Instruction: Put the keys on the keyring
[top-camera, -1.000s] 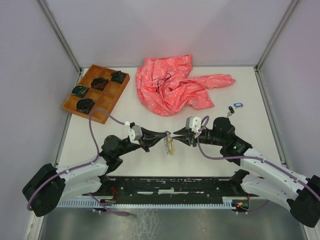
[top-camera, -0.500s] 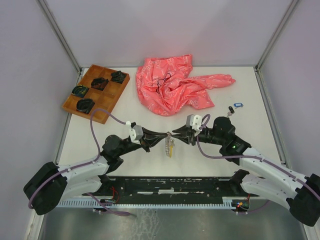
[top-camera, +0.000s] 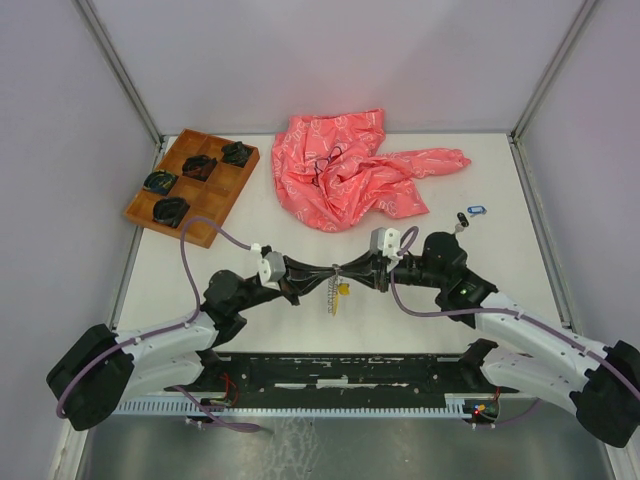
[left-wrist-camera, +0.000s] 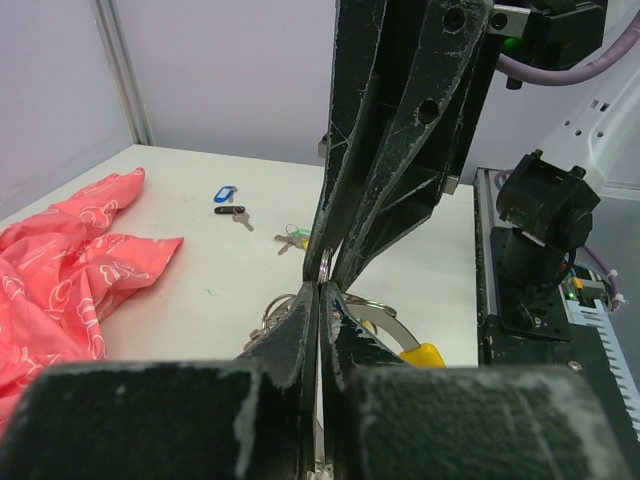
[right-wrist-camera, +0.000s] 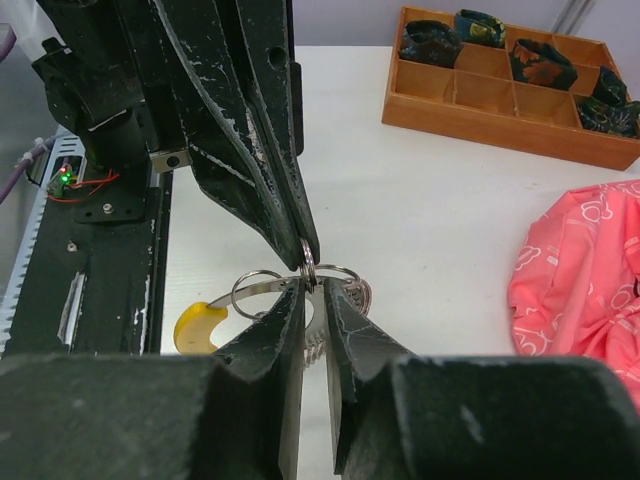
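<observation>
The keyring hangs in the air between my two grippers, with a yellow-tagged key on it. My left gripper is shut on its thin metal wire. My right gripper meets it tip to tip and pinches the same ring, with a narrow gap between its fingers. The yellow tag also shows in both wrist views. Loose keys lie on the table at the right: a blue-tagged one, a black one and a green one.
A crumpled pink cloth with a thin dark cord loop lies at the back centre. A wooden compartment tray holding dark bundles stands at the back left. The black base rail runs along the near edge.
The two grippers have closed the gap between their tips and now touch over the ring. The hanging ring and yellow tag swung slightly.
</observation>
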